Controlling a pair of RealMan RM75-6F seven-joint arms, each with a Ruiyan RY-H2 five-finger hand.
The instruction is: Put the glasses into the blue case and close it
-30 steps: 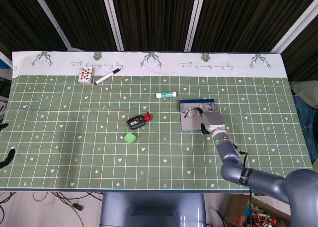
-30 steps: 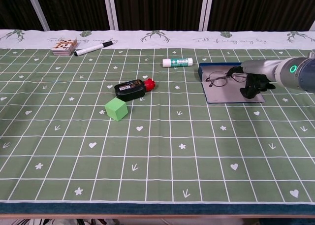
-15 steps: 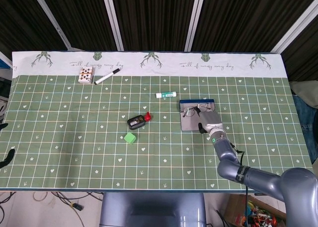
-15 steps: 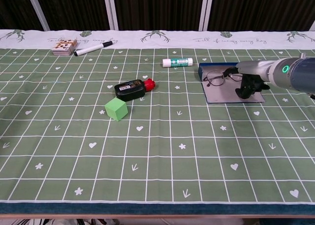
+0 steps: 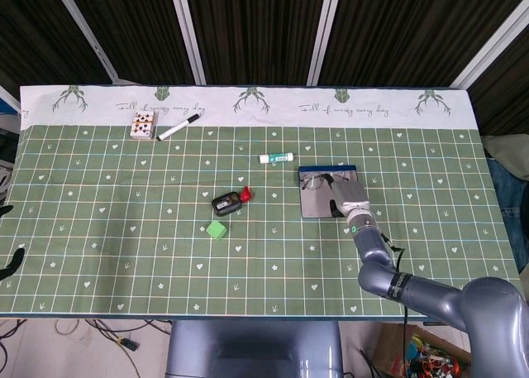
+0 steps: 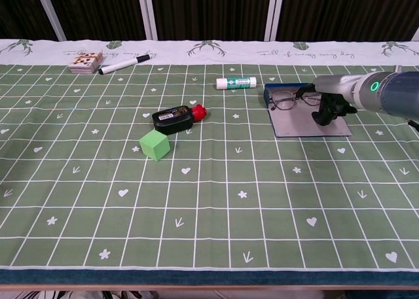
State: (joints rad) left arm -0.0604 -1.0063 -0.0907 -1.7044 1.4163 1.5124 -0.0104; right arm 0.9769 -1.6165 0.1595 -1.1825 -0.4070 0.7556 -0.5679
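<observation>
Since a second ago my right hand (image 6: 329,106) has carried the glasses (image 6: 288,100) toward the far edge of the open blue case (image 6: 308,123), where they now sit just over its gray lining by the blue rim. My fingers (image 6: 321,118) are pinched on the frame's right side. On the tabletop (image 6: 209,201), going from near to far, I see a green cube (image 6: 154,144), a black-and-red device (image 6: 178,118), a white tube (image 6: 236,83), then a marker (image 6: 123,65) and a card deck (image 6: 86,62).
</observation>
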